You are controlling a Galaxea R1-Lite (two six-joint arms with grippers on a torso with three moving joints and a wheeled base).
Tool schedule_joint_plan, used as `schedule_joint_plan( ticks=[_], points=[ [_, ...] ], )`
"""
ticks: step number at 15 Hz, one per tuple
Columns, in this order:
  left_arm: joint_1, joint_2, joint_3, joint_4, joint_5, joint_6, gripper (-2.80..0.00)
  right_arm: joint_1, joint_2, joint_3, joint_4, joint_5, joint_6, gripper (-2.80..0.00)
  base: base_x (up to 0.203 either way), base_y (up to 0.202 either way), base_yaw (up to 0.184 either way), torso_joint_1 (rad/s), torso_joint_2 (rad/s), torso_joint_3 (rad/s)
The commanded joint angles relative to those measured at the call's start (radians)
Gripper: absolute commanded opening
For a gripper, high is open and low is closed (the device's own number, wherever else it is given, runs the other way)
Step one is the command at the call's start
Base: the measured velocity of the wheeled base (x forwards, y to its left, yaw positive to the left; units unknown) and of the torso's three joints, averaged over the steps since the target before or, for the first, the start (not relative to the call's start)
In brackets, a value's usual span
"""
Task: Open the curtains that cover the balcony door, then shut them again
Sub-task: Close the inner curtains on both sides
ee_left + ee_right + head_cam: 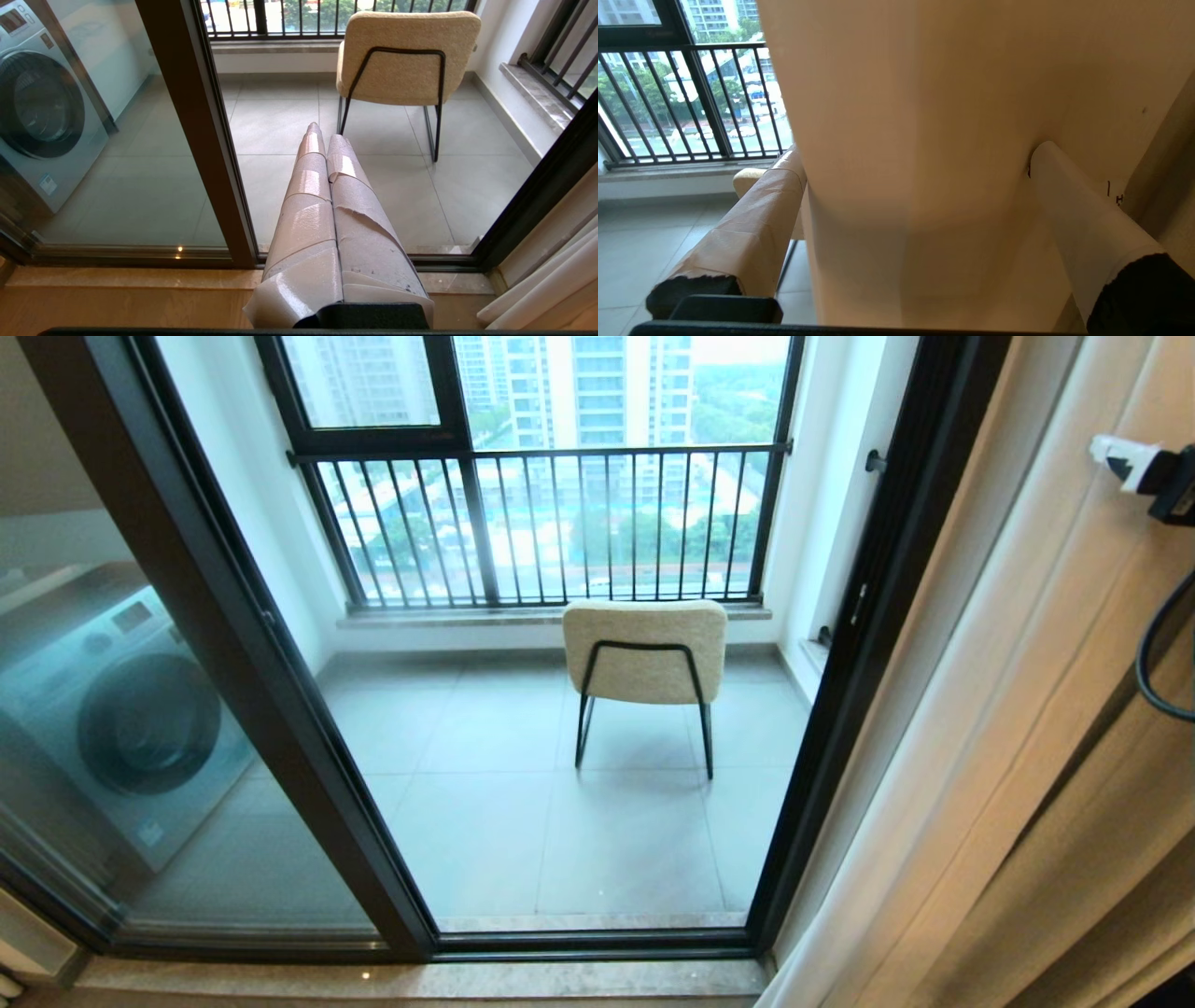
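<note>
The balcony door (280, 691) stands uncovered, a dark frame around clear glass. The curtains (887, 821) hang gathered at its right side, pale white folds against a thicker beige drape (1074, 756); their white hem shows in the left wrist view too (537, 298). My right gripper (917, 151) is open at this bundle, its two taped fingers (752, 224) spread wide. A broad fold of cream fabric (915, 116) fills the gap between them; I cannot tell whether it is the sheer panel or the drape. My left gripper (323, 135) is shut and empty, pointing at the door's sill.
On the balcony, a beige chair (644, 653) with black legs faces a black-barred railing (541, 523). A washing machine (121, 728) stands behind the left glass panel. A stone threshold (420, 980) runs along the door's foot. Part of my white-and-black right gripper, with a cable (1144, 467), shows at the right edge.
</note>
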Motion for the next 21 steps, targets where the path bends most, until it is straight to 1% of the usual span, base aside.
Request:
schedule_joint_plan(
  ticks=[1,4,8,9,10,14,21],
  points=[
    [0.001,0.000,0.000,0.000,0.000,0.000,-2.80,0.000,0.077,-0.075,-0.003,0.001,0.000,0.00,0.000,0.000,0.000,0.000,0.00,0.000],
    [0.000,0.000,0.000,0.000,0.000,0.000,-2.80,-0.001,0.129,-0.156,-0.003,0.001,0.000,0.00,0.000,0.000,0.000,0.000,0.00,0.000],
    [0.001,0.000,0.000,0.000,0.000,0.000,-2.80,0.000,0.146,-0.166,-0.004,0.001,-0.006,0.00,0.000,0.000,0.000,0.000,0.00,0.000],
    [0.001,0.000,0.000,0.000,0.000,0.000,-2.80,0.000,0.146,-0.166,-0.004,0.001,-0.001,-2.00,0.000,0.000,0.000,0.000,0.00,0.000],
    [0.001,0.000,0.000,0.000,0.000,0.000,-2.80,0.000,0.150,-0.166,-0.004,0.001,-0.001,-2.80,0.000,0.000,0.000,0.000,0.00,0.000],
    [0.001,0.000,0.000,0.000,0.000,0.000,-2.80,-0.002,0.154,-0.164,-0.039,0.002,0.000,-2.80,0.000,0.000,0.000,0.000,0.00,0.000],
    [0.000,0.000,0.000,0.000,0.000,0.000,-2.80,-0.002,0.151,-0.166,-0.042,0.002,0.000,-2.80,0.000,0.000,0.000,0.000,0.00,0.000]
  ],
)
